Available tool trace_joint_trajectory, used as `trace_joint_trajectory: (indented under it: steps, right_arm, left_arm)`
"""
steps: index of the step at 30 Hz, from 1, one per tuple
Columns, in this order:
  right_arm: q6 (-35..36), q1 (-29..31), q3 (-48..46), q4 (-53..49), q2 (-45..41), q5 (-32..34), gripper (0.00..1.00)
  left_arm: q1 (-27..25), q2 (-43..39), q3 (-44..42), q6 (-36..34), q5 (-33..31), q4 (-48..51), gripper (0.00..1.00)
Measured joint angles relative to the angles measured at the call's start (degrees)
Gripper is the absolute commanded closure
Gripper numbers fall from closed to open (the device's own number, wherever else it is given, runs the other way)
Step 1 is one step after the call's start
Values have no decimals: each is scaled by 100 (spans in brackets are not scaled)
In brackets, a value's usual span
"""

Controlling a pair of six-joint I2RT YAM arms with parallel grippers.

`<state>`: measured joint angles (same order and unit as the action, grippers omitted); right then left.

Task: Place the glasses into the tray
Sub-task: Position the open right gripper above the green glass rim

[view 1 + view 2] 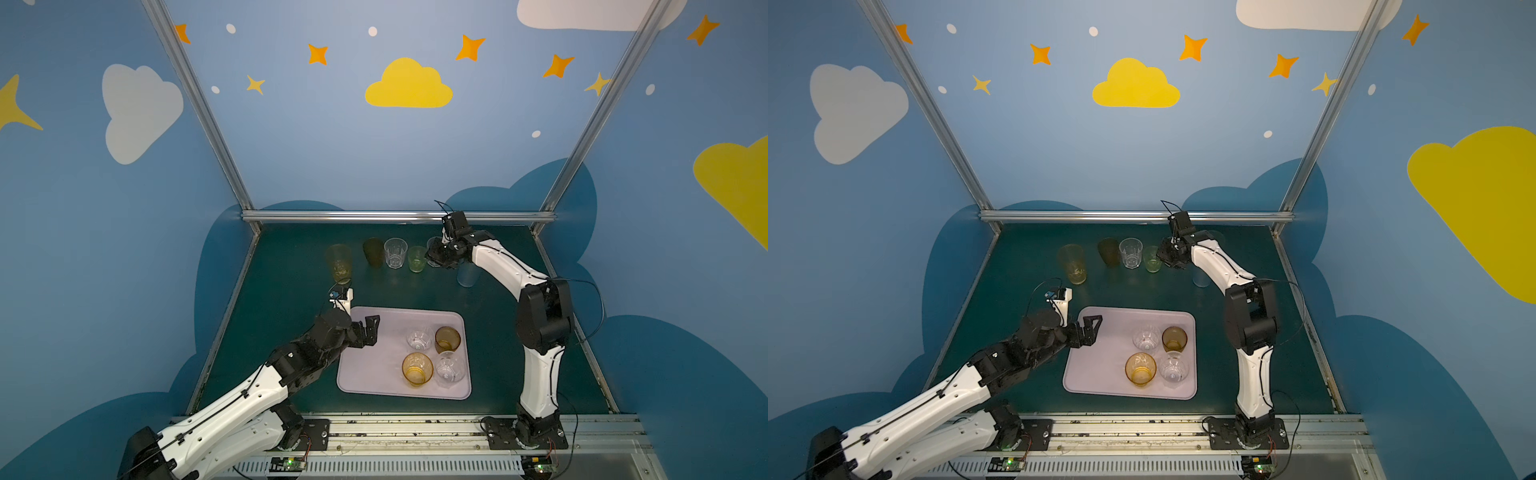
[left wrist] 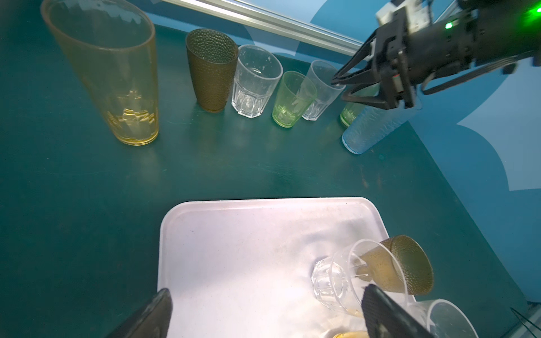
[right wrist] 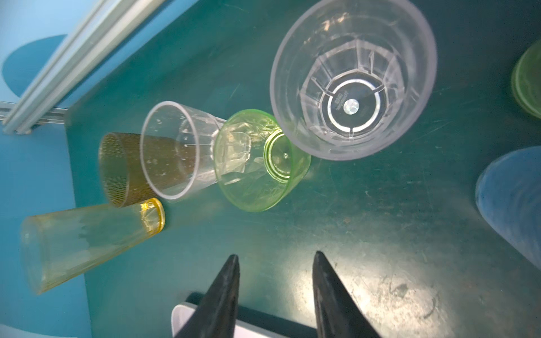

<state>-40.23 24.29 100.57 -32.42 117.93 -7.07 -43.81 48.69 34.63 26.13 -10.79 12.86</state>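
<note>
The lilac tray [image 1: 374,365] holds two clear glasses [image 1: 419,338], a brown one [image 1: 447,338] and an amber one [image 1: 417,369]. At the back of the table stand a tall yellow glass [image 1: 338,264], a dark brown one [image 1: 373,251], a clear one [image 1: 395,252], a short green one [image 1: 417,258] and a pale blue one [image 1: 466,276]. My right gripper [image 3: 275,259] hangs open beside another clear glass [image 3: 354,79], nothing between its fingers. My left gripper [image 2: 267,289] is wide open and empty over the tray's left part.
A tall green glass [image 2: 349,114] stands behind the pale blue one, partly hidden by my right gripper [image 2: 339,89]. An aluminium rail [image 1: 395,216] and blue walls close the back and sides. A metal rail [image 1: 415,432] runs along the front.
</note>
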Motion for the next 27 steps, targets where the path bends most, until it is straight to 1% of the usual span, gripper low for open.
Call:
trace_joint_trajectory:
  steps: [4, 8, 15, 27]
  right_arm:
    - [-24, 26, 170, -55, 221, -7, 66]
    - [-48, 46, 396, -70, 400, -50, 67]
    - [-85, 72, 688, -90, 647, -59, 67]
    - [-120, 94, 837, -127, 992, 22, 71]
  left_arm:
    - [0, -94, -166, -68, 146, -205, 0]
    - [4, -199, -297, -109, 251, -358, 0]
    - [4, -262, -315, -168, 251, -444, 0]
    - [4, -149, -315, -190, 284, -481, 0]
